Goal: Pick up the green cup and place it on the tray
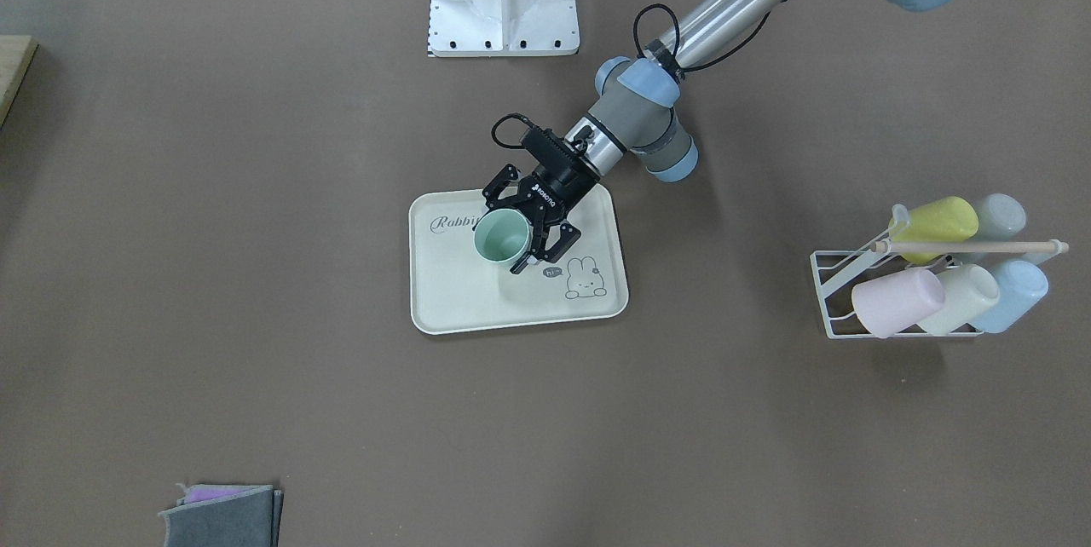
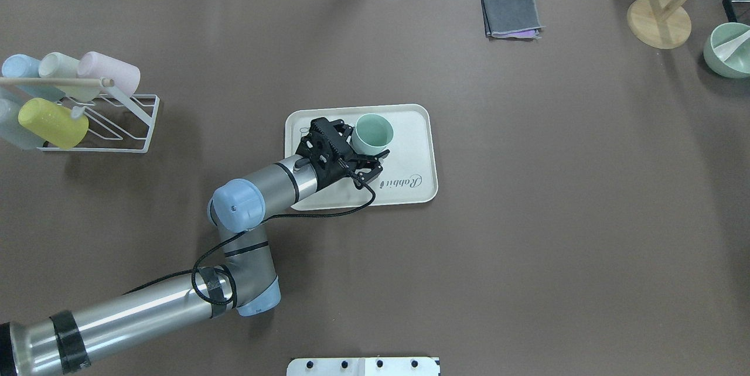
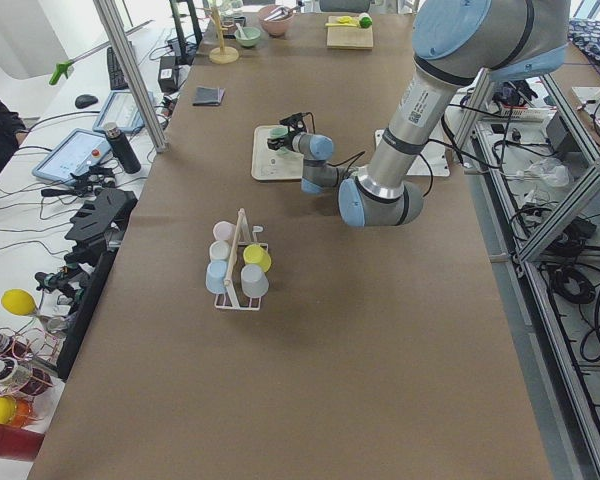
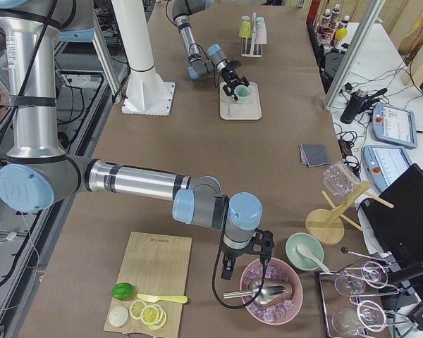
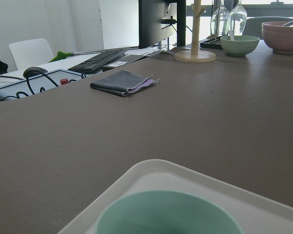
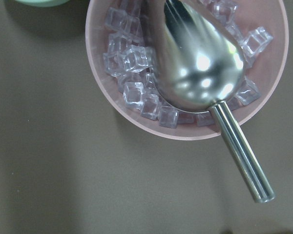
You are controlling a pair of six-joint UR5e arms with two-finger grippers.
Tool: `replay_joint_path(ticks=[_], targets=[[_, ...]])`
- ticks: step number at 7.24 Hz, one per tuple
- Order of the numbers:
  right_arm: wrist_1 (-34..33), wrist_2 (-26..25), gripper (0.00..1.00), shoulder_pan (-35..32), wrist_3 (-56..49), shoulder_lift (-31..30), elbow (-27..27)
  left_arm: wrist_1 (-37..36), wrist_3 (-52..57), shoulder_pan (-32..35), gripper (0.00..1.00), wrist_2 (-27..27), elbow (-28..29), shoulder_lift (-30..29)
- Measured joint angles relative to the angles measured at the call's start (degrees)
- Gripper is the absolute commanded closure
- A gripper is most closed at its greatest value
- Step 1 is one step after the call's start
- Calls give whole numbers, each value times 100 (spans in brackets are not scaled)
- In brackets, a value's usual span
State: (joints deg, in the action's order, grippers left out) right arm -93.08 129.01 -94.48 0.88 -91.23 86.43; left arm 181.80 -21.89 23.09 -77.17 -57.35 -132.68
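The green cup (image 1: 501, 238) stands upright on the cream tray (image 1: 460, 300), near the "Rabbit" print. My left gripper (image 1: 509, 236) reaches over the tray's edge, and its fingers straddle the cup with the jaws spread wider than the cup. From overhead, the cup (image 2: 373, 132) sits in the middle of the tray (image 2: 410, 130) in front of the left gripper (image 2: 366, 142). The left wrist view shows the cup's rim (image 5: 168, 214) close below and the tray's rim (image 5: 151, 170). My right gripper (image 4: 243, 271) hangs over a pink bowl far from the tray; it is open.
A white wire rack (image 1: 929, 283) holding several pastel cups stands on the table, at the left in the overhead view (image 2: 70, 101). A folded grey cloth (image 2: 511, 16), a wooden stand (image 2: 659, 21) and a mint bowl (image 2: 726, 48) lie far off. The pink bowl (image 6: 136, 117) holds ice and a metal scoop (image 6: 200, 63).
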Motion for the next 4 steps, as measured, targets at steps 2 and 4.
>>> replay_joint_path(ticks=[2,4], targets=[[2,-6,0,3,2,0,-3,48,0,2,3,0,-3,21],[2,-3,0,7,7,0,-3,95,-6,2,3,-8,-139,173]])
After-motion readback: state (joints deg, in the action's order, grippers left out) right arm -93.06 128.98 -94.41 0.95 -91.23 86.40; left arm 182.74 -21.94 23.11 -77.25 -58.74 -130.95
